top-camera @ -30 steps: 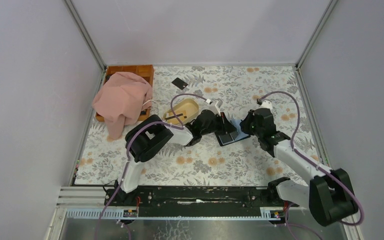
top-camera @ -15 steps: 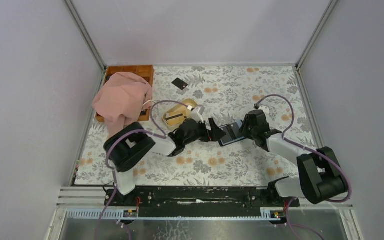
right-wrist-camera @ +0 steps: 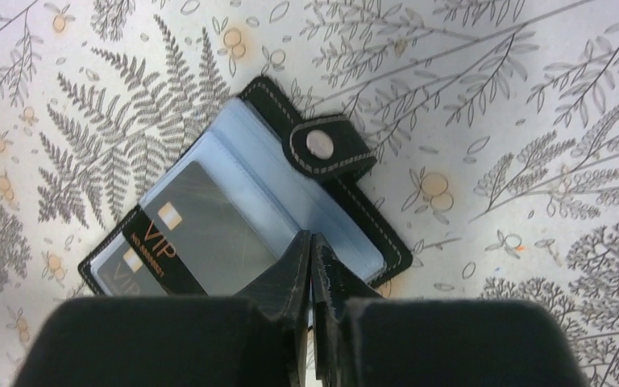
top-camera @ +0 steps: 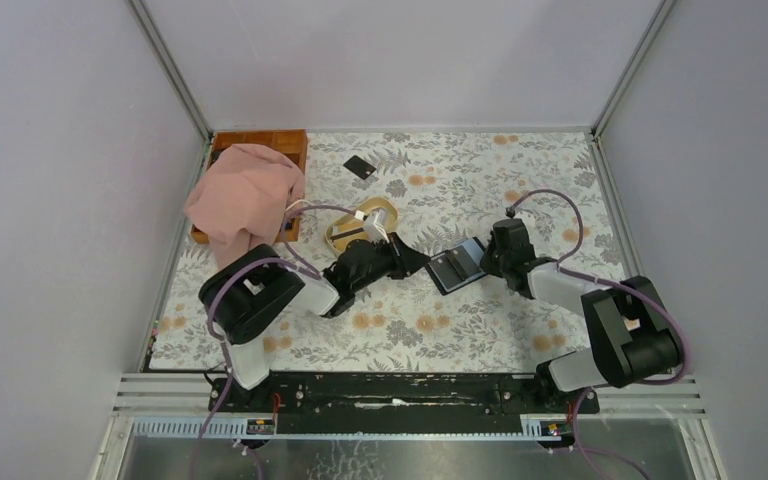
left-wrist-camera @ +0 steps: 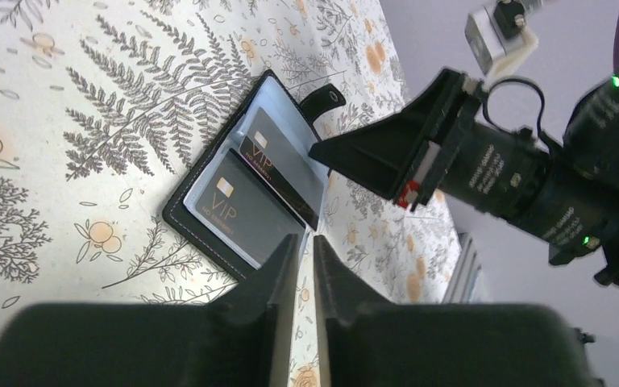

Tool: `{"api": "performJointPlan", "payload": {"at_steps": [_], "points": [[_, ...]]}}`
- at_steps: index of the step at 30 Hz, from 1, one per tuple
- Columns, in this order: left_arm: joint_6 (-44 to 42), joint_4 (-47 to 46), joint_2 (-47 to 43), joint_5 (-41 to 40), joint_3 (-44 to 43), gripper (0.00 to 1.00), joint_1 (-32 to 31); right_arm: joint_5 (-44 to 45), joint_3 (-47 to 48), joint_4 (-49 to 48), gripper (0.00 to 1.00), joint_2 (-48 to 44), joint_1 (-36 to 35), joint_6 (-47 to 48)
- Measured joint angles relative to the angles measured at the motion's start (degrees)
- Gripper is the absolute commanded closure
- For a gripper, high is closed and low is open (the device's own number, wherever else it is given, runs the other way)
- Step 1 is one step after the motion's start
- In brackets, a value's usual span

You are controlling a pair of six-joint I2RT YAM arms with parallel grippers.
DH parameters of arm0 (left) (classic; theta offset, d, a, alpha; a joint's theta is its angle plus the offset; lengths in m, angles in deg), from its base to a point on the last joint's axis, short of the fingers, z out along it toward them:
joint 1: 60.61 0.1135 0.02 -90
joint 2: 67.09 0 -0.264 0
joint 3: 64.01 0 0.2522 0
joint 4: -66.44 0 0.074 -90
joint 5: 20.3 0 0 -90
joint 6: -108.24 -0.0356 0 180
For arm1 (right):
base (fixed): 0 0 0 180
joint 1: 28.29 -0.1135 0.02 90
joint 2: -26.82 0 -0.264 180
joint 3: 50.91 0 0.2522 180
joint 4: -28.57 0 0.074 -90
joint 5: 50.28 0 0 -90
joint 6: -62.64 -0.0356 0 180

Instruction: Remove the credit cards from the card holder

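Note:
The card holder (top-camera: 457, 266) lies open on the floral cloth, blue-grey inside, its stud strap (right-wrist-camera: 320, 143) folded out. Two black credit cards marked VIP (left-wrist-camera: 246, 201) (right-wrist-camera: 197, 230) sit in its pockets. A further black card (top-camera: 360, 167) lies alone at the back of the table. My left gripper (left-wrist-camera: 305, 242) is just off the holder's near corner, all but shut, a thin slit with nothing in it. My right gripper (right-wrist-camera: 310, 239) is shut, its tips over the blue inner page; I cannot tell whether they pinch it.
A beige oval dish (top-camera: 380, 208) stands behind the left gripper, partly hidden by the arm's cable. A pink cloth (top-camera: 243, 195) is draped over a wooden tray (top-camera: 285, 140) at the back left. Grey walls close in the table.
The left gripper stayed all but shut and drew back to the left. The right gripper came down and shut over the holder's right page.

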Motion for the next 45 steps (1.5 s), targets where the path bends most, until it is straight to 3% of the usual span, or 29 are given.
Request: {"api": "performJointPlan", "payload": {"at_steps": [3,9,12,17,34,45], "points": [[1.6,-2.7,2.9,1.2,-0.1,0.88,0.8,-1.0,-2.2,-0.3,0.95,-2.3,-0.3,-0.6],[4.9,-8.5,10.7,5.0,-1.9,0.76,1.2,-2.7,-5.7,0.0,0.96,-6.4,-1.5,-1.8],[6.5,-10.5,13.7,6.5,-3.7,0.65,1.2,-2.6,-6.1,0.0,0.96,-6.9,-1.6,-1.9],[7.4,-11.1,15.3,7.6,-5.9,0.39,1.2,-3.2,-6.1,-0.8,0.97,-6.3,-1.6,-2.0],[-1.8,-2.2,19.1,3.8,-14.8,0.36,-1.6,-5.1,-6.1,-1.7,0.99,-5.9,-1.6,-2.1],[-1.0,-5.0,21.9,3.7,-16.3,0.47,-1.9,-6.6,-6.1,-2.5,0.99,-5.4,-1.6,-2.1]]}}
